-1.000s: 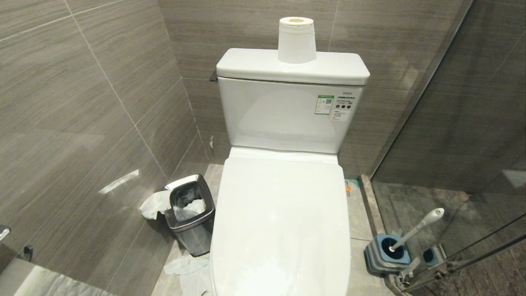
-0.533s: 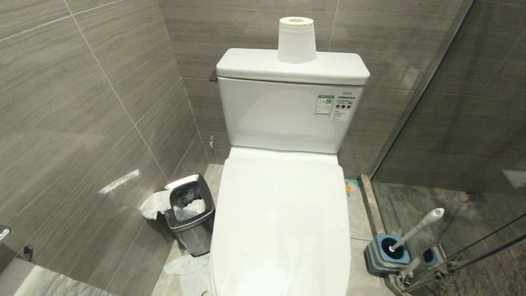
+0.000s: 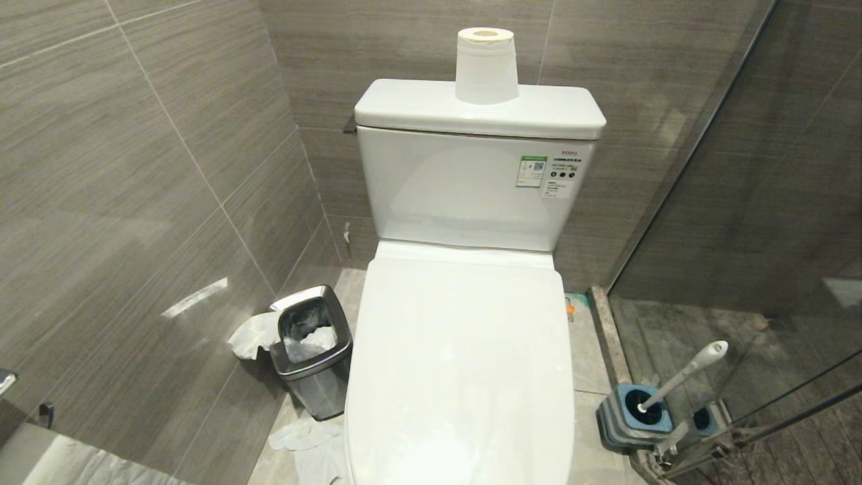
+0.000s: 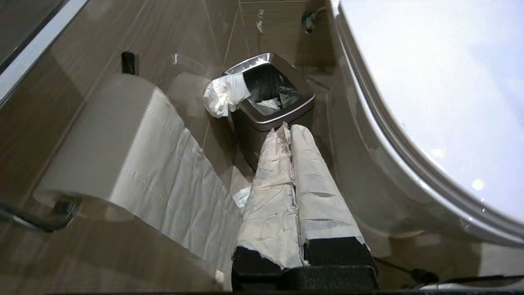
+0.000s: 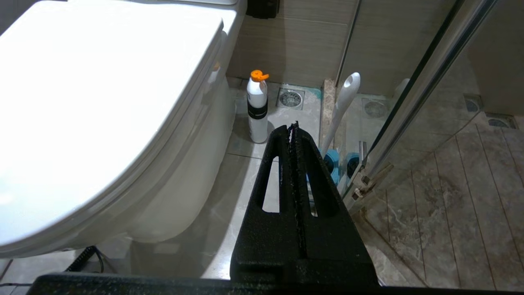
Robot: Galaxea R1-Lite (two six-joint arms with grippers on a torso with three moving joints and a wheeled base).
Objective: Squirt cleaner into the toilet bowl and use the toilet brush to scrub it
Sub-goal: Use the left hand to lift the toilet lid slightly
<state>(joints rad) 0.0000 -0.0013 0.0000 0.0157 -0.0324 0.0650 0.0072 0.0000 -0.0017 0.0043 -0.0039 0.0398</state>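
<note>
The toilet bowl is hidden under the closed white lid point(image 3: 465, 364) point(image 5: 94, 94). The toilet brush point(image 3: 683, 376) point(image 5: 345, 100) leans in its blue-topped holder point(image 3: 633, 417) on the floor to the toilet's right; its head is hidden in the holder. A white cleaner bottle point(image 5: 258, 108) with an orange cap stands on the floor between toilet and brush. My right gripper point(image 5: 294, 125) hangs shut and empty above the floor, short of bottle and brush. My left gripper point(image 4: 287, 128), its fingers wrapped in white paper, is shut and empty beside the toilet's left side. Neither arm shows in the head view.
A steel waste bin point(image 3: 313, 350) point(image 4: 270, 96) with tissue stands left of the toilet, with more tissue on the floor point(image 3: 306, 438). A paper roll point(image 3: 485, 66) sits on the tank, another hangs on the left wall point(image 4: 123, 139). A glass shower door point(image 3: 741, 202) closes the right.
</note>
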